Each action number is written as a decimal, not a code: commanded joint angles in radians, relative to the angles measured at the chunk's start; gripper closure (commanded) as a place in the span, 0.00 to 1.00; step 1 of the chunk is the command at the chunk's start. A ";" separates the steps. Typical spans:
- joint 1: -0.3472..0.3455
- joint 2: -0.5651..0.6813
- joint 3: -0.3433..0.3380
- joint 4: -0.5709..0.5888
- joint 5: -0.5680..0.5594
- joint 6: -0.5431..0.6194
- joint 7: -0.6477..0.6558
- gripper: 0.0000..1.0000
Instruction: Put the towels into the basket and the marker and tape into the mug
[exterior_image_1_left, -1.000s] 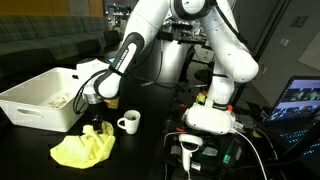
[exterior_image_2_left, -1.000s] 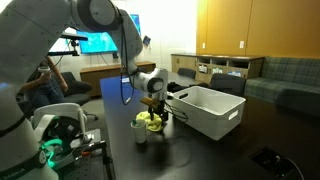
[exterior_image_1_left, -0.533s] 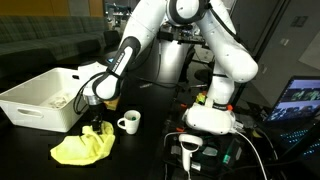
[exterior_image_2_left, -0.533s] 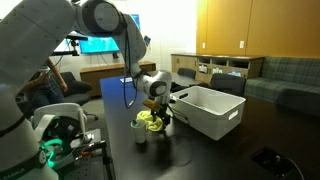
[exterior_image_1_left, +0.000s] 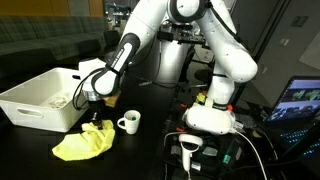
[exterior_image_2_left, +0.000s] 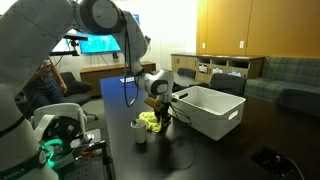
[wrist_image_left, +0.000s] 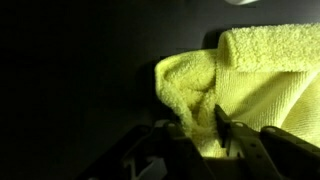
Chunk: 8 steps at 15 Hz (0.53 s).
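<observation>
In an exterior view, the claw (exterior_image_1_left: 95, 122) hangs low over the dark counter (exterior_image_1_left: 150, 150), left of centre. Its tips are in the top of the yellow towel (exterior_image_1_left: 82, 146), which lies crumpled at lower left. The mug (exterior_image_1_left: 128, 122) stands just right of the towel, with nothing that I can see poking out. The basket (exterior_image_1_left: 40, 100) fills the left edge; a pale shape lies inside, too small for me to name.

In an exterior view from another angle, the basket (exterior_image_2_left: 210, 112) sits right of centre, and I can make out nothing clear inside it. The yellow towel (exterior_image_2_left: 150, 121) is bunched under the claw (exterior_image_2_left: 160, 118), between the basket and the mug (exterior_image_2_left: 139, 135).

In the wrist view, the yellow towel (wrist_image_left: 260, 80) fills the right half. At the bottom the fingers (wrist_image_left: 226, 128) stand close together with a raised fold between them, so I read the claw as closing on the yellow towel. I judge the cloth light, limp and easy to grip. A thick fold near the middle is the place to hold it; otherwise it may drape and catch on the basket rim.
</observation>
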 joint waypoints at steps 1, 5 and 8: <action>0.002 -0.076 -0.012 -0.058 0.001 0.004 0.021 0.92; 0.015 -0.108 -0.031 -0.066 -0.013 -0.020 0.043 0.99; 0.031 -0.117 -0.057 -0.063 -0.022 -0.031 0.089 0.98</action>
